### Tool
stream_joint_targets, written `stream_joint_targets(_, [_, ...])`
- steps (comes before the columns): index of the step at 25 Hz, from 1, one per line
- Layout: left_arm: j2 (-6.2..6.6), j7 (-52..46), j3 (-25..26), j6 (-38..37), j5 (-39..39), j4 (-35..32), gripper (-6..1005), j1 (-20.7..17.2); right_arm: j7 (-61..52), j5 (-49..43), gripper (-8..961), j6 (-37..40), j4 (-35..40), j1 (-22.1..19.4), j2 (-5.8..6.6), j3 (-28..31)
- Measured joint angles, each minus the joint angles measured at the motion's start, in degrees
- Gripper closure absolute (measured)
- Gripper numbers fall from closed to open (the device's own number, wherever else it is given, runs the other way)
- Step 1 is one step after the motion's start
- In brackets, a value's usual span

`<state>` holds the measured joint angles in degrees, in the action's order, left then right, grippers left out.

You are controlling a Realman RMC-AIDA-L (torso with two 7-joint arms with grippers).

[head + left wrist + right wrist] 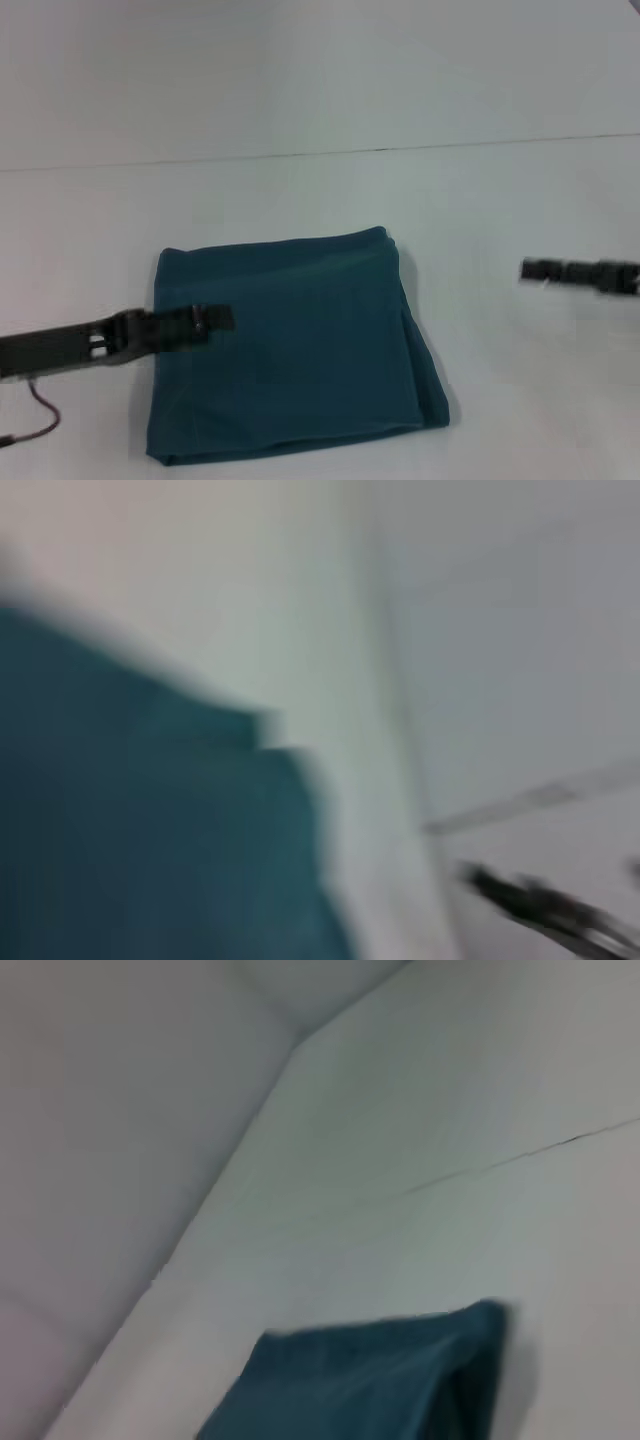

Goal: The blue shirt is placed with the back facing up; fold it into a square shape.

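- Nearest my head camera, the blue shirt [290, 345] lies folded into a rough square on the white table [320, 190], plain side up, layered edges showing along its right side.
- From my left, the left gripper [215, 320] reaches in over the shirt's left edge, its tip above the cloth partway up that side; I cannot tell whether its fingers are apart or together, or whether it touches the fabric.
- Well off to the shirt's right, the right gripper [535, 269] hangs over bare table, apart from the cloth; its fingers I cannot make out either.
- On the right wrist camera, a folded corner of the shirt [380, 1375] shows against the table.
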<state>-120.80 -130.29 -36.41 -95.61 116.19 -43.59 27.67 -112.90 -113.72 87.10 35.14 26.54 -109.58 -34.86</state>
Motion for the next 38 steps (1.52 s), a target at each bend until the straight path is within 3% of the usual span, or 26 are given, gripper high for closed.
stream_joint_targets(2, [0.24, 8.62, 0.11, -4.54, -1.21, -2.14, 174, -0.82, 7.88, 0.01, 224, 2.16, 0.23, 0.08, -0.99, -2.81])
stream_joint_targets(6, [0.6, 23.25, -0.62, -8.05, -0.62, -2.9, 176, -1.99, 15.92, -0.36, 224, 1.91, 0.4, 0.62, -4.23, -7.27])
stream_joint_targets(13, [-0.02, 32.96, -3.97, -5.81, 1.17, -2.0, 179, -2.7, 16.44, -7.22, 225, 0.34, -0.05, 5.9, -8.75, -11.07])
stream_joint_targets(16, [-0.53, 35.9, -5.47, -3.7, 1.5, -1.63, 181, -2.93, 16.35, -8.43, 225, 0.34, -0.55, 7.6, -9.91, -11.61])
stream_joint_targets(25, [-1.29, 37.54, -7.94, -0.84, 3.73, -1.87, 182, -2.67, 15.77, -8.27, 224, 0.98, -3.38, 8.72, -10.1, -11.72])
stream_joint_targets(32, [-2.88, 37.46, -7.88, 0.6, 3.98, -2.12, 182, -2.19, 14.82, -8.36, 224, 1.12, -3.61, 8.87, -10.12, -11.75])
stream_joint_targets(38, [-3.0, 37.42, -7.89, 0.92, 3.71, -1.61, 182, -1.65, 14.77, -8.49, 224, 1.13, -4.05, 8.7, -10.12, -11.82])
